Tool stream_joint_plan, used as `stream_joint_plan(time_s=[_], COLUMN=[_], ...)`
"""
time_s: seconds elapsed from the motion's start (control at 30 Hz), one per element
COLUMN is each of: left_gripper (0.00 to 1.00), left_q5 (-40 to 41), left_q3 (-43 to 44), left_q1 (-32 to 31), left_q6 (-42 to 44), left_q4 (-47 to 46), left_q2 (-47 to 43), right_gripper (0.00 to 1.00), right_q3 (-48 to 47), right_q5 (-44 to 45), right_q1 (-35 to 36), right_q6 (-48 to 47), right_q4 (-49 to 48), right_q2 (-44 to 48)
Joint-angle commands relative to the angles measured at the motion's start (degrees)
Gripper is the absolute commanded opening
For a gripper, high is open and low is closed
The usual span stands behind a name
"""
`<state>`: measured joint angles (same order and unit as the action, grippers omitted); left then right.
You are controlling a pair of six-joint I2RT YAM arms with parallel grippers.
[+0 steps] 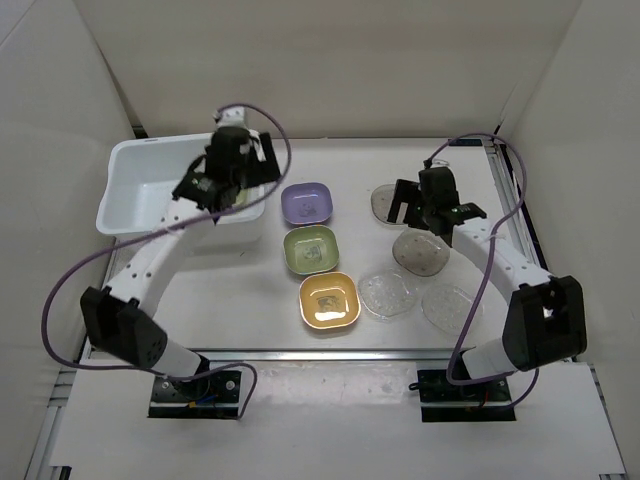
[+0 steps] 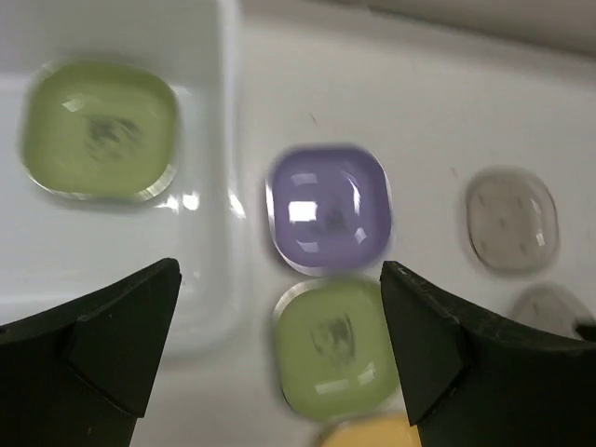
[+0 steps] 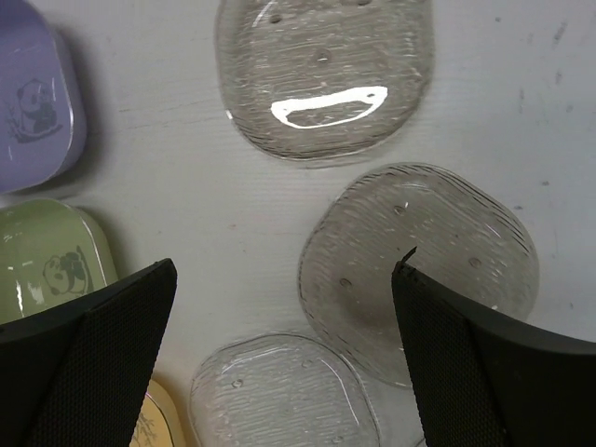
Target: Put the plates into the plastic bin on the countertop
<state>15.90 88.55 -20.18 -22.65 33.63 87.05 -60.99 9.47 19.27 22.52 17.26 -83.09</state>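
We found the left claw [image 2: 279, 279] spread wide and empty above the plastic bin [image 1: 122, 190], close to its right-hand wall, with one pale green plate [image 2: 98, 130] lying flat on the bin's floor. The right claw [image 3: 286, 270] was just as wide and held nothing, hovering over the clear plates [image 1: 418, 252] on the right of the tabletop [image 1: 350, 165]. Outside the bin we counted the purple plate [image 1: 306, 203], a second green plate [image 1: 311, 250] and the yellow plate [image 1: 329, 300] in a column, plus four clear ones, so we judged most of the job undone

The trouble we expected lay with the clear plates. They sat low and flat with thin rims, and two of them lay nearly touching under the right claw. A finger coming down between them could nudge the neighbour, or skid off the rim and shove the dish along instead of lifting it. Their transparency also made the edges hard to judge. On the left, the purple plate stood just beside the bin wall, so a claw reaching for it might catch the rim and drag the bin. A plate let go from height could land tilted on the green one, and both arms working the middle column risked meeting
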Motion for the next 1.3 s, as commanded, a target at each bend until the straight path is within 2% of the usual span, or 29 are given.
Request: stream_joint_plan(time_s=[0.0,0.17,0.2,0.33,0.47,0.6,0.63,0.7,0.9,0.93,0.97,1.0,1.27], left_gripper=[0.99,0.99,0.99,0.99,0.93,0.82,0.75,0.71,0.44,0.36,0.17,0.1,0.1], left_q5=[0.8,-4.82,-5.35,-4.83,-1.85,0.7,1.06,2.11,4.05,4.14,4.31,5.36,13.62], left_q3=[-11.8,-26.47,-27.89,-33.0,-34.23,-36.52,-36.09,-35.82,-35.82,-35.47,-35.38,-34.86,-28.45], left_q1=[-9.21,-21.46,-25.13,-32.52,-35.01,-35.01,-34.84,-34.75,-34.75,-34.66,-34.57,-34.66,-38.96], left_q6=[-5.2,-15.02,-16.88,-23.65,-26.91,-29.02,-28.85,-29.55,-31.31,-31.48,-31.66,-32.97,-34.39], left_q4=[2.58,3.55,3.99,4.34,4.61,1.53,1.53,1.53,1.53,1.7,2.4,5.54,21.2], left_q2=[-4.42,-10.4,-10.93,-8.65,-4.79,-0.58,0.48,2.25,3.92,4.01,4.01,3.66,-6.35], right_gripper=[0.99,0.99,0.99,0.99,0.99,0.99,0.99,0.99,0.99,0.99,0.99,0.99,0.99], right_q3=[1.22,4.03,4.21,4.92,5.27,5.71,5.71,5.79,6.32,6.15,6.06,5.97,6.32], right_q5=[3.7,6.35,6.35,5.65,2.49,1.07,0.9,1.08,1.42,1.77,1.77,2.21,0.9], right_q1=[-1.86,-2.48,-2.39,-2.39,-2.39,-2.39,-2.39,-2.39,-2.39,-2.39,-2.39,-2.39,-2.22], right_q6=[4.54,9.46,9.64,10.52,10.52,10.87,10.87,10.87,10.44,10.52,10.96,10.53,10.17], right_q4=[4.87,7.35,7.88,8.41,8.06,7.88,8.05,8.49,8.4,8.58,8.93,9.11,8.06], right_q2=[3.45,7.15,7.85,8.21,8.03,8.03,8.03,8.56,9.96,10.14,10.31,10.23,11.72])
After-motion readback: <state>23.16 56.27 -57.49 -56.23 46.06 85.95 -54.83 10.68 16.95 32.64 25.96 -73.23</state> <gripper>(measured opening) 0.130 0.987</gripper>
